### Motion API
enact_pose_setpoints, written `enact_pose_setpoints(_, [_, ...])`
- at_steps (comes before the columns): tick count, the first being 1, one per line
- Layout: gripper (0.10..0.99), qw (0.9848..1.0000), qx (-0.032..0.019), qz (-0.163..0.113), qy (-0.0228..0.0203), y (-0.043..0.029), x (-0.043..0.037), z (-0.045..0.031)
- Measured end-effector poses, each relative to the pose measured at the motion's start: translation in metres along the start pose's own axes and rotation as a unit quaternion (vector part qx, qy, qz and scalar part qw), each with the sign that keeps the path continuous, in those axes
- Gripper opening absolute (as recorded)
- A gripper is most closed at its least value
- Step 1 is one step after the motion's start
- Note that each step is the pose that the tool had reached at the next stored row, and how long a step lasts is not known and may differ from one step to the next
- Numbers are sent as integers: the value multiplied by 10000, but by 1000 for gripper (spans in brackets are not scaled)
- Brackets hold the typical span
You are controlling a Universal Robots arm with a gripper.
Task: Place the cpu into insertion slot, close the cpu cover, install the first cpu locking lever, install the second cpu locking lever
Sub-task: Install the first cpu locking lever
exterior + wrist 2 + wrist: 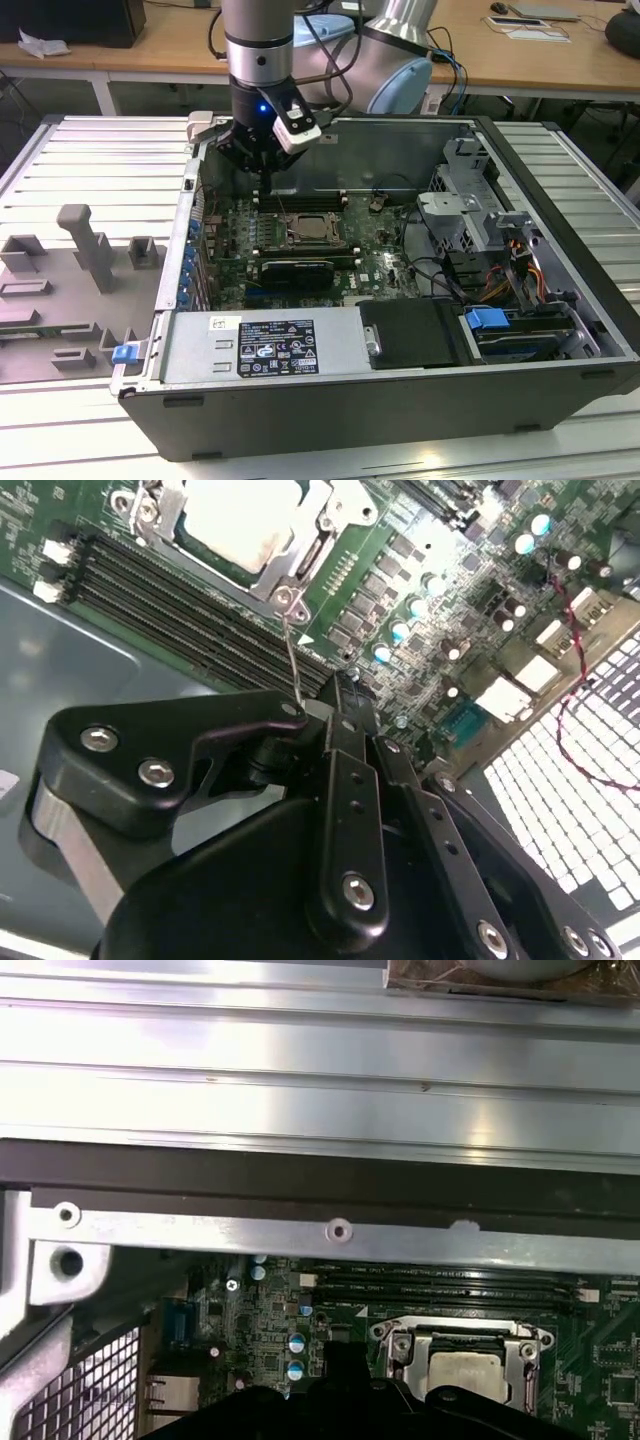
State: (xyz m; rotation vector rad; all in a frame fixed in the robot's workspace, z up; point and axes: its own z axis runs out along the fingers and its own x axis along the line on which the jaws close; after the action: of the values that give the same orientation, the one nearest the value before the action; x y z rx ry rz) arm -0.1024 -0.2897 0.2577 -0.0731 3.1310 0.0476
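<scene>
The cpu (240, 520) lies in the insertion slot (311, 229) with its silvery top showing, and it is also seen in the first wrist view (465, 1370). The cpu cover (283, 568) lies flat around it as a silver frame (400, 1345). A thin wire locking lever (291, 655) rises from a screw post at the socket's corner. Its free end sits between the black fingertips of my gripper (312, 708), which looks shut on it. In the exterior view the gripper (262, 168) hangs just behind the socket, over the green board (235, 235).
Long black memory slots (170, 610) run beside the socket. The case's metal wall (330, 1230) stands close behind the gripper. A drive cage (470, 210) and cables are at the exterior view's right, a power supply (265, 345) in front, and a grey fixture tray (80, 260) outside at the left.
</scene>
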Motion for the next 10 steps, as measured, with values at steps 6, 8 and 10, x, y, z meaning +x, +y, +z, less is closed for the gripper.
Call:
enact_pose_setpoints(6, [106, 10000, 0, 0, 0, -8, -235, 7])
enact_pose_setpoints(8, [106, 10000, 0, -1, 0, -11, -321, 14])
enact_pose_setpoints(10, [106, 10000, 0, -1, 0, -15, -415, 21])
